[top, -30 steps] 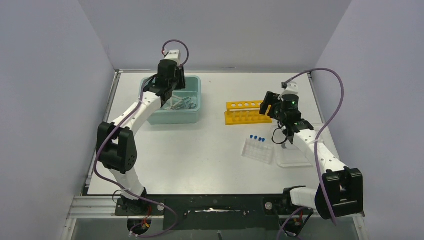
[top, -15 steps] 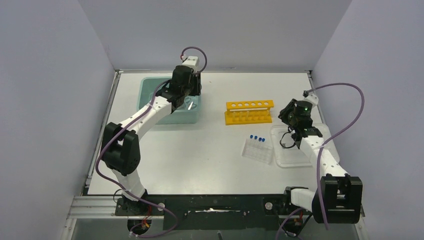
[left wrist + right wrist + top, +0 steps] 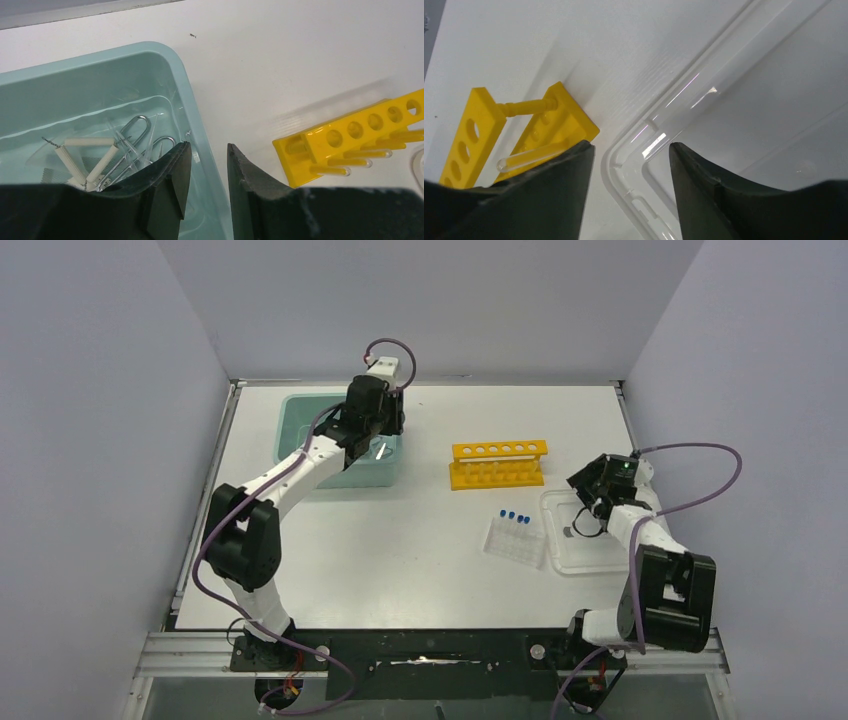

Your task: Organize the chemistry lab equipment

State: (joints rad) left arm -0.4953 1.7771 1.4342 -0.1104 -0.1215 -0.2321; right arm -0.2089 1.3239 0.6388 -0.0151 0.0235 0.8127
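Note:
Metal scissor-like forceps [image 3: 135, 125] and a wire triangle with white sleeves [image 3: 90, 142] lie inside the teal tub [image 3: 300, 440]. My left gripper [image 3: 375, 445] [image 3: 207, 145] hangs open over the tub's right wall [image 3: 185, 85], one finger on each side of the rim, gripping nothing. Blue-capped tubes [image 3: 514, 516] stand in a clear holder [image 3: 517, 543] mid-table. My right gripper [image 3: 585, 488] [image 3: 629, 145] is open above the far-left corner of the translucent lid [image 3: 600, 550] [image 3: 744, 100], its jaws astride the corner rim and holding nothing.
A yellow test-tube rack [image 3: 497, 462] [image 3: 360, 135] [image 3: 474, 130] stands between the tub and the lid, with several clear tubes standing in it. The lid lies flat at the table's right side, beside the clear holder.
The left gripper moved from the tub's middle to its right wall. The right arm swung right, away from the yellow rack, to the lid's far corner; its jaws narrowed, then widened again.

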